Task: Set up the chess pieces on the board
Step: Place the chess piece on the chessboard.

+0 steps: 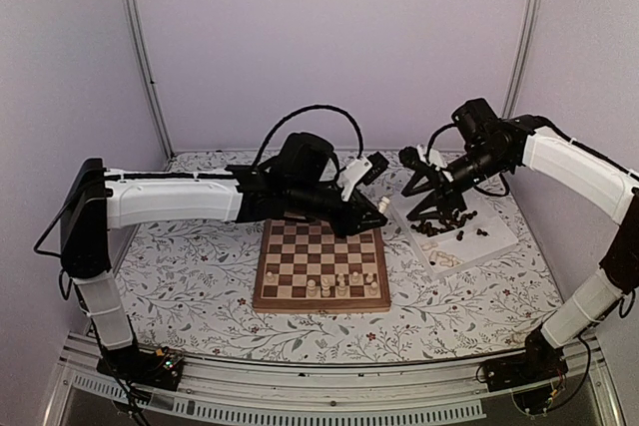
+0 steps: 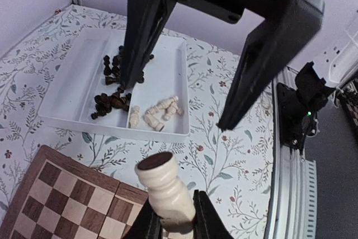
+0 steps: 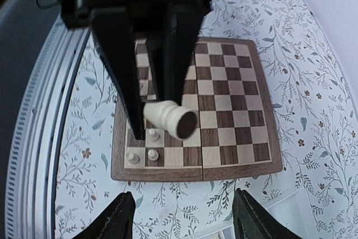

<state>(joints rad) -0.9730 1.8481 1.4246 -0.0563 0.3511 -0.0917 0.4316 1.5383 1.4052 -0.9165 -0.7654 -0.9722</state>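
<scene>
The chessboard [image 1: 290,268] lies in the middle of the table, with several cream pieces [image 1: 342,286] standing on its near rows. My left gripper [image 1: 371,214] hovers over the board's far right corner, shut on a cream chess piece [image 2: 166,190] held tilted, its dark felt base up. The piece and board also show in the right wrist view [image 3: 168,118], [image 3: 235,110]. My right gripper [image 1: 431,211] is open and empty above the white tray [image 1: 499,236], which holds dark pieces [image 1: 444,224] and cream pieces [image 1: 444,259]. Its fingers [image 3: 120,219] stand wide apart.
The tray sits right of the board; in the left wrist view its rim [image 2: 117,128] lies just beyond the board's corner [image 2: 61,194]. The right arm's black fingers [image 2: 251,60] hang over the tray. A metal rail [image 1: 329,376] runs along the table's near edge.
</scene>
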